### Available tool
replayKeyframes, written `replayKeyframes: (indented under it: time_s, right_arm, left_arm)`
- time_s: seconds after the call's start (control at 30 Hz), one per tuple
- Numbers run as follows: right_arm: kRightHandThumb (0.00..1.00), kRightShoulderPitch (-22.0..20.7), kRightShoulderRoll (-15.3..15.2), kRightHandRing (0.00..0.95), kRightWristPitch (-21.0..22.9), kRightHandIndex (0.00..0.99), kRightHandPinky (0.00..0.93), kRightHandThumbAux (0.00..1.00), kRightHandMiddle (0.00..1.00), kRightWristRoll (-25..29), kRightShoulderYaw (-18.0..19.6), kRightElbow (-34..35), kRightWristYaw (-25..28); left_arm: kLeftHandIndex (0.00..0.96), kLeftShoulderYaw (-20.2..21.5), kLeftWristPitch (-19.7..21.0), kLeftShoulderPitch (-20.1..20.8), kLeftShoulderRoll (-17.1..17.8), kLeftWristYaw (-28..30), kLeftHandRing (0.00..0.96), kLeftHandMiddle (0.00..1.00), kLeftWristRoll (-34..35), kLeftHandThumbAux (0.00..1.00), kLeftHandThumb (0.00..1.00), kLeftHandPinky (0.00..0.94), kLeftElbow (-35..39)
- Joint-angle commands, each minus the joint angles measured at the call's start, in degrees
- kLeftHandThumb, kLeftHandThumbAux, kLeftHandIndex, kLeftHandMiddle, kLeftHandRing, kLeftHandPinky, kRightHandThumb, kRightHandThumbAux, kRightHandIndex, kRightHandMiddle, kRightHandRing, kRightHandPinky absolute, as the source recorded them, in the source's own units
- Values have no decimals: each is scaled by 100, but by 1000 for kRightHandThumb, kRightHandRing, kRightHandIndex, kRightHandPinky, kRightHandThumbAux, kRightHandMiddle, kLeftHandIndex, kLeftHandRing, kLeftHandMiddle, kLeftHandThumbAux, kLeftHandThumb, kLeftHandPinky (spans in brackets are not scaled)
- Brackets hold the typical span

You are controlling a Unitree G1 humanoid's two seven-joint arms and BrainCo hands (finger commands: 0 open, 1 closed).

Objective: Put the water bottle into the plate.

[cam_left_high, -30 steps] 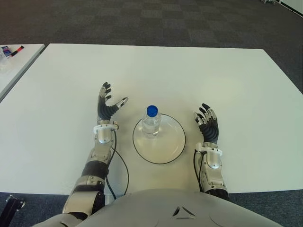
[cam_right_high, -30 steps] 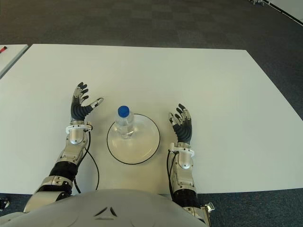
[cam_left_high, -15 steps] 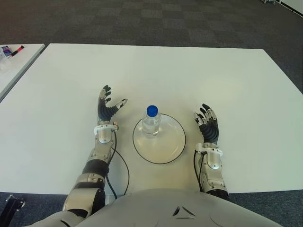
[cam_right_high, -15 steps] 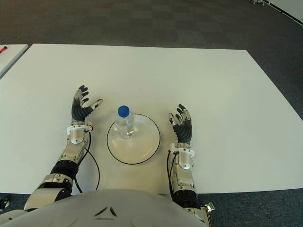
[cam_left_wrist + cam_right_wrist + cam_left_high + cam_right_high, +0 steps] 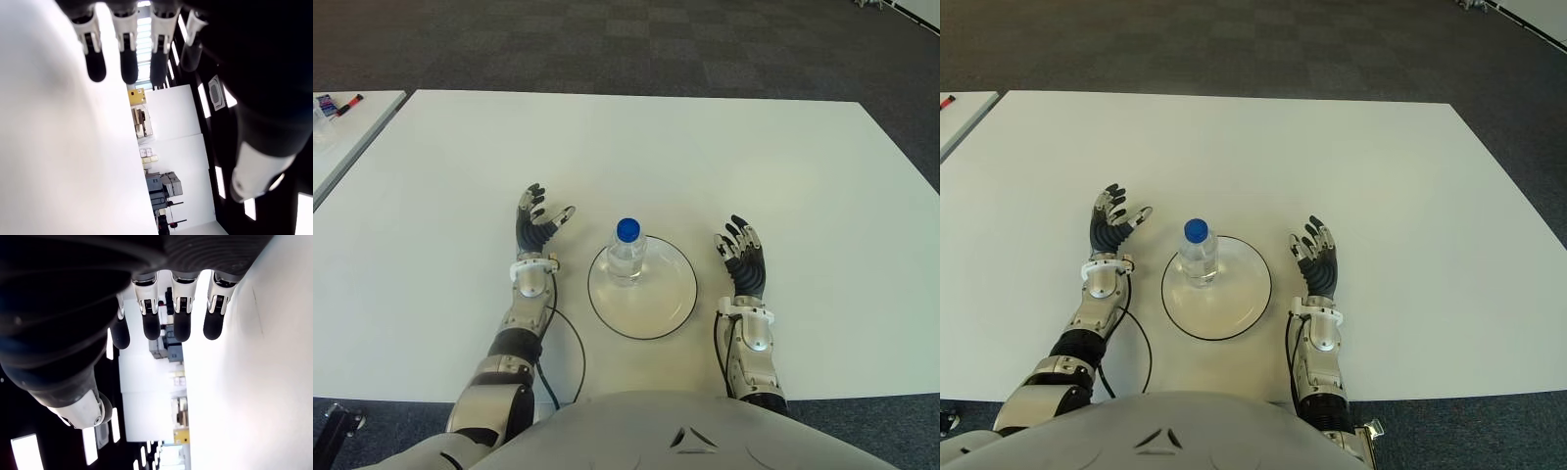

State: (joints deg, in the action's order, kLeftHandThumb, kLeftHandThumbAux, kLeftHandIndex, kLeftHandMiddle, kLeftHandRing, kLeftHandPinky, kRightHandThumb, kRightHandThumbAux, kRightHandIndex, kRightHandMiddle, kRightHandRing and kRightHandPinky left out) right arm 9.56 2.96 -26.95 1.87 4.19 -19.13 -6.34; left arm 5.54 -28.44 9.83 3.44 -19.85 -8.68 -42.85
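A clear water bottle [image 5: 626,253] with a blue cap stands upright inside the round glass plate [image 5: 661,304], toward the plate's far left part. My left hand [image 5: 534,223] is to the left of the plate, apart from the bottle, fingers spread and holding nothing. Its wrist view shows the straight fingers [image 5: 122,44], the thumb, the white table top and the room beyond. My right hand [image 5: 742,257] shows to the right of the plate, fingers extended and empty, as its fingers [image 5: 178,313] in the right wrist view confirm.
The white table [image 5: 705,157] spreads wide around the plate. A second white table [image 5: 342,127] with markers [image 5: 337,104] on it stands at the far left. Dark carpet lies beyond the far edge. A black cable [image 5: 576,352] loops by my left forearm.
My left hand has come slightly lower, still beside the bottle. The bottle, plate and right hand have not moved.
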Motion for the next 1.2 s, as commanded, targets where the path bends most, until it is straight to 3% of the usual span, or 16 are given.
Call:
replayKeyframes:
  time_s: [0.03, 0.57, 0.77, 1.2]
  right_arm:
    - [519, 312, 68, 128, 281, 178, 173, 735, 139, 31, 46, -246, -4]
    - [528, 341, 59, 125, 291, 180, 166, 726, 140, 1, 29, -186, -16]
    - [533, 365, 66, 126, 339, 184, 171, 718, 141, 11, 17, -136, -8]
    - [533, 400, 68, 135, 378, 181, 183, 714, 146, 21, 1, -52, 9]
  left_arm:
    - [168, -41, 137, 4, -87, 64, 223, 213, 62, 781, 0, 252, -147]
    - [161, -238, 306, -165, -135, 7, 218, 219, -97, 809, 0, 233, 69]
    - [177, -268, 272, -236, -144, 127, 242, 237, -5, 837, 11, 278, 147]
    - [258, -189, 27, -350, -216, 407, 302, 292, 301, 752, 390, 355, 142]
